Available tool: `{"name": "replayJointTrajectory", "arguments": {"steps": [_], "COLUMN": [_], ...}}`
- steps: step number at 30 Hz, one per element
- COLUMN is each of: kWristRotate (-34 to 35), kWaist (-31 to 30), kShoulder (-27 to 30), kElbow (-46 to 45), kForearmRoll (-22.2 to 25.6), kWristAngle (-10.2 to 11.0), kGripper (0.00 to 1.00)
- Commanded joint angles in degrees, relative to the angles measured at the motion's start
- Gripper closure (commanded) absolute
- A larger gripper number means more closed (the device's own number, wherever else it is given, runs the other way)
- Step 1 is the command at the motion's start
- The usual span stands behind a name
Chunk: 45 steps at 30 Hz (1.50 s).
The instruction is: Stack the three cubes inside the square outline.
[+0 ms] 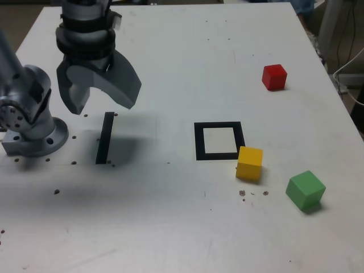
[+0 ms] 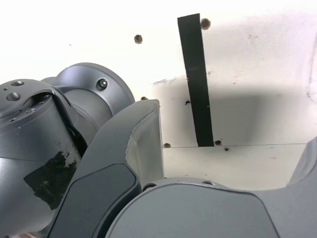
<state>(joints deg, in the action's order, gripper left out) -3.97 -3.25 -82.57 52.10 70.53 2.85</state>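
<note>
cubes red (image 1: 274, 77), yellow (image 1: 249, 163), green (image 1: 305, 190) lie unstacked outside square outline (image 1: 219, 140).

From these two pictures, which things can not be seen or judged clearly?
- The red cube, yellow cube, green cube and square outline: absent from the wrist view, which faces the black strip and arm base.
- Right gripper fingertip: cut off by the wrist view's edge.
- Whether the yellow cube touches the outline's corner: too close to tell in the exterior view.
- Arm base: cropped by the exterior view's left edge.
</note>
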Motion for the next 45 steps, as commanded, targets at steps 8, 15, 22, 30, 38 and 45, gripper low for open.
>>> {"name": "replayJointTrajectory", "arguments": {"steps": [8, 15, 22, 30, 38, 45], "kWristRotate": [-5.5, -10.9, -12.2, -12.8, -13.9, -14.4], "kWaist": [4.7, 8.3, 12.1, 15.6, 18.5, 19.9], "kShoulder": [-3.8, -7.4, -11.3, -16.6, -23.1, -28.7], "kElbow": [7.0, 13.4, 22.4, 32.2, 39.7, 47.8], "kForearmRoll": [4.1, 5.3, 6.1, 7.8, 9.0, 8.8], "kWristAngle": [-2.1, -3.2, -1.3, 0.1, 1.1, 2.4], "kGripper": [0.00, 0.00, 0.00, 0.00, 0.00, 0.00]}}
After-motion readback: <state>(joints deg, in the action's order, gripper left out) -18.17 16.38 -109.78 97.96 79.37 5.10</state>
